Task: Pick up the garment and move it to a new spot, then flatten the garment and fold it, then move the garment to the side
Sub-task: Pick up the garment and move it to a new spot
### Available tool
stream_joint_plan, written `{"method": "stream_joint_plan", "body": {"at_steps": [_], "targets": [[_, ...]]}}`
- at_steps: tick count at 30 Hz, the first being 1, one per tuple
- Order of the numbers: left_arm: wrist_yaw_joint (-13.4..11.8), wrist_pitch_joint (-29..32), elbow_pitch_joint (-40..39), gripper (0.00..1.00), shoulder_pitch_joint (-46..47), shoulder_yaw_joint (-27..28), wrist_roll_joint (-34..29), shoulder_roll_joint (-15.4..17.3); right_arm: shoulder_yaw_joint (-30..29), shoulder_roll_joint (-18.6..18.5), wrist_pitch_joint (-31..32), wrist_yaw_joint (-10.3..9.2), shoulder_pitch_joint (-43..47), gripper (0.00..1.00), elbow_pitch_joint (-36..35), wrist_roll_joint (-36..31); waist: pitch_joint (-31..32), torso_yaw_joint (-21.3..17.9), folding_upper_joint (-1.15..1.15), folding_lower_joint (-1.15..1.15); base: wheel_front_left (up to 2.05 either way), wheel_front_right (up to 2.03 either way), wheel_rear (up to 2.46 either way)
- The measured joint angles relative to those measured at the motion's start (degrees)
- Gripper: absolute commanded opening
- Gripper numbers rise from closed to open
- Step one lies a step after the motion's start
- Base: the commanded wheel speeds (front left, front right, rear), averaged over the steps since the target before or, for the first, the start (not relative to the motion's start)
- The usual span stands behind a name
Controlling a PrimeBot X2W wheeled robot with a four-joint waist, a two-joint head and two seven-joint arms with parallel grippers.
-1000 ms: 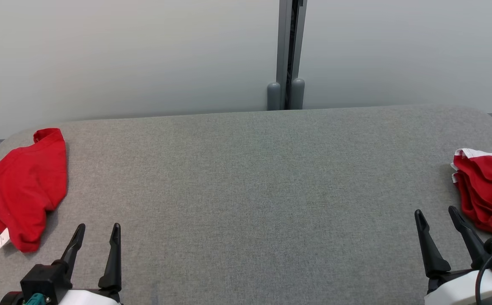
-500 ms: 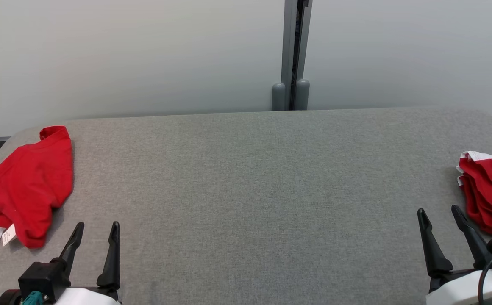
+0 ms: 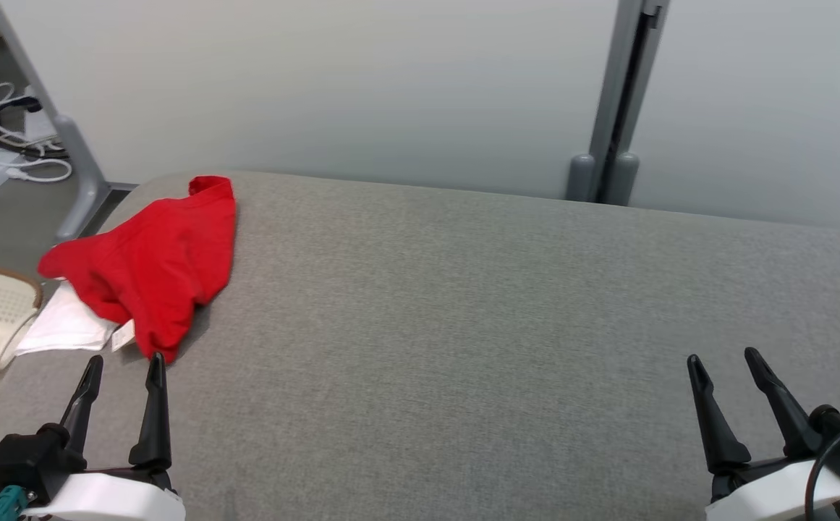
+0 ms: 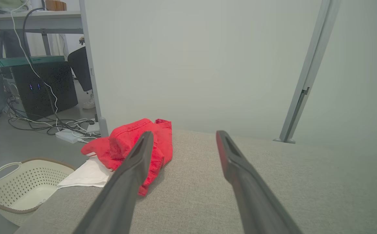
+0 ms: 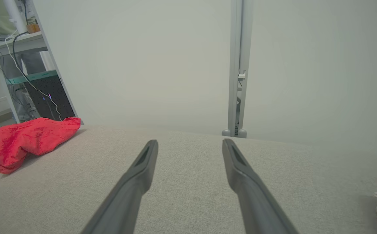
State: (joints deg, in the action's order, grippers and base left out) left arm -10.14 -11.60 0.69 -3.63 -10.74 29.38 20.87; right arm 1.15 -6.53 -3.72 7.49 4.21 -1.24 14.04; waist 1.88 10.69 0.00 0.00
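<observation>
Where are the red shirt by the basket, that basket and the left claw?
red shirt (image 3: 159, 253): head view, its red middle.
basket (image 4: 34, 177): left wrist view, perforated inner wall.
left claw (image 3: 126, 359): head view, between fingertips.

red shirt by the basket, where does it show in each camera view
Head view: the red shirt lies upper left, on the left end of the grey table, just beyond the left end effector.
Left wrist view: left of centre, partly behind one finger.
Right wrist view: far left, at the table's edge.
Shared landmark: the grey wall post behind the table.
</observation>
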Motion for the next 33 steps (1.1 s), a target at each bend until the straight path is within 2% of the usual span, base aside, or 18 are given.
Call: {"method": "stream_joint_plan", "body": {"at_steps": [2,17,22,33], "targets": [[0.00,-0.12,0.01,1.00,0.25,0.36,0.32,0.16,0.90,0.20,0.01,0.00,-0.12,1.00,-0.01,0.19,0.09,2.82,0.00,0.00,0.00,0.00,0.00],[-0.03,-0.15,-0.46,1.00,0.14,0.10,0.56,0.63,1.96,1.31,-0.34,0.00,-0.06,1.00,0.58,0.60,1.27,13.65,0.00,0.00,0.00,0.00,0.00],[-0.08,0.26,-0.67,1.00,0.26,-0.36,0.46,0.85,2.04,1.42,-0.35,0.00,-0.01,1.00,0.88,0.65,1.58,14.78,0.00,0.00,0.00,0.00,0.00],[-0.30,0.42,-0.87,1.00,0.29,-1.04,0.37,1.37,1.83,1.40,-0.34,0.00,0.50,1.00,1.23,0.85,1.98,14.64,0.00,0.00,0.00,0.00,0.00]]}}
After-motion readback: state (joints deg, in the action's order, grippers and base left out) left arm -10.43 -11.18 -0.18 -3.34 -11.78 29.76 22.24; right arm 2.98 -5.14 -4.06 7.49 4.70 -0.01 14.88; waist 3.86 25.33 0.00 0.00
